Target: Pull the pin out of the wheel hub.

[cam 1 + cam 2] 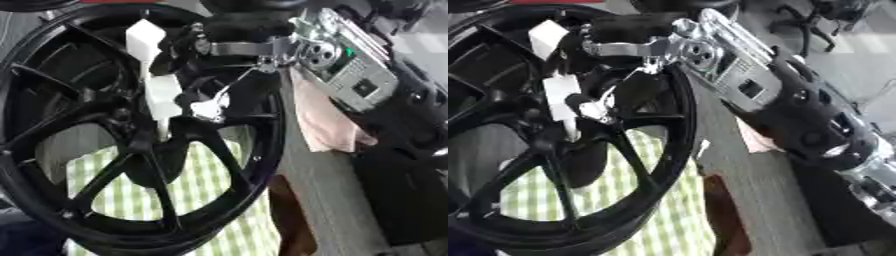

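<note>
- Where the robot's head looks down, a large black multi-spoke alloy wheel hub (pixel 131 150) fills the left and middle of the scene, lying nearly flat, its rim sweeping from eleven o'clock round to five o'clock.
- A long white block-shaped plastic pin (pixel 157 82) sits in the upper part of the hub, running from about twelve o'clock down toward the centre where the spokes meet; its lower end looks seated there still.
- The right hand (pixel 188 50), black with silver joints, comes in from one o'clock on a silver-and-black forearm (pixel 798 115) and is clenched round the white pin near its upper half, dark fingers (pixel 588 107) wrapping beside it.
- A thin cable (pixel 232 85) trails from the wrist down to a small white piece at the hand.
- Behind the spokes, at six o'clock, lies a green-and-white checked cloth (pixel 201 190) on a grey table (pixel 328 200).
- A pale pink cloth (pixel 328 120) lies at three o'clock, partly under the forearm.
- The left hand shows nowhere.
</note>
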### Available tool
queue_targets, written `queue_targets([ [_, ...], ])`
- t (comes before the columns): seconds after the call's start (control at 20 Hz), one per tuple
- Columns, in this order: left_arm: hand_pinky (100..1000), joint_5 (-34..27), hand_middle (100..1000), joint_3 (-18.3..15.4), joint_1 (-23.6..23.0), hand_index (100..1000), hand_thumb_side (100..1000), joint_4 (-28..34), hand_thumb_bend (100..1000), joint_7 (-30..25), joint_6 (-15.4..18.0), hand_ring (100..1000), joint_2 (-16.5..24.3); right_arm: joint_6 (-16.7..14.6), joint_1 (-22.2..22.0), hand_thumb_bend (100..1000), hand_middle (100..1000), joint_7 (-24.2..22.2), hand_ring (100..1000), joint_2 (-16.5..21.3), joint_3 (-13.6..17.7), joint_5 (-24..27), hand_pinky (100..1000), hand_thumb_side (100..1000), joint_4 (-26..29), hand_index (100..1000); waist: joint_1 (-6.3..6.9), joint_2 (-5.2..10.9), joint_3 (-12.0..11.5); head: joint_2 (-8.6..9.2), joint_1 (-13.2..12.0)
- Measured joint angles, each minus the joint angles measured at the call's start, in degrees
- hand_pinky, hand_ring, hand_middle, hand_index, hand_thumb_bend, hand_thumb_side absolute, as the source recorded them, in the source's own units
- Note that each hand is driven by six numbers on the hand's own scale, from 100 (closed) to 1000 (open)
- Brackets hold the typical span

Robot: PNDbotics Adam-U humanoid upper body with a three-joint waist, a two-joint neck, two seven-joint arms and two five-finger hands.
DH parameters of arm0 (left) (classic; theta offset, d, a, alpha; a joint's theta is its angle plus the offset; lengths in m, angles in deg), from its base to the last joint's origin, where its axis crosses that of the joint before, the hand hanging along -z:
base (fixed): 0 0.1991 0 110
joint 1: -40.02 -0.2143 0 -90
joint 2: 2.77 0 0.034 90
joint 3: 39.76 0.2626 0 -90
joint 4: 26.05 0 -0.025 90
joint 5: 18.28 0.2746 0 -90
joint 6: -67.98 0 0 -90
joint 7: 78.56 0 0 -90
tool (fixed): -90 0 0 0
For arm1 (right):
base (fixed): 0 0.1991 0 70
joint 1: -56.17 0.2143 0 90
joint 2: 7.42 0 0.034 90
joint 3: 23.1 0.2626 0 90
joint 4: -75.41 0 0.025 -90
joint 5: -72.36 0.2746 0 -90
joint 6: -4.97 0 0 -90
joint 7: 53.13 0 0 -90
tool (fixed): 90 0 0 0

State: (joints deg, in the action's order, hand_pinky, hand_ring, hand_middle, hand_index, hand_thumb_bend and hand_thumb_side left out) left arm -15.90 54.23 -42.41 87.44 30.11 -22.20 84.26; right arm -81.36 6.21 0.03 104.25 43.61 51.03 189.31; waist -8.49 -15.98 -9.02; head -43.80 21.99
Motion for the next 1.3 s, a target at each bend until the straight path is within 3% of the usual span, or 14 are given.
queue_targets([
  [0.45, 910, 0.0, 622, 0.0, 0.0, 797, 739, 0.0, 173, -0.1, -0.2, 745, 0.0, 0.5, 0.1, 100, 831, -1.6, 1000, -0.1, 0.0, 0.8, 896, 687, 0.0, 906, -0.18, -0.29, -0.3, 0.0, 0.4],
  [1.3, 912, 0.3, 622, 0.1, 0.1, 795, 745, 0.0, 167, -0.2, -0.4, 747, -0.5, 0.9, -0.3, 100, 798, -2.8, 977, -0.8, 0.0, 0.1, 875, 684, 0.0, 913, -0.62, -1.11, -0.4, 0.0, 0.8],
])
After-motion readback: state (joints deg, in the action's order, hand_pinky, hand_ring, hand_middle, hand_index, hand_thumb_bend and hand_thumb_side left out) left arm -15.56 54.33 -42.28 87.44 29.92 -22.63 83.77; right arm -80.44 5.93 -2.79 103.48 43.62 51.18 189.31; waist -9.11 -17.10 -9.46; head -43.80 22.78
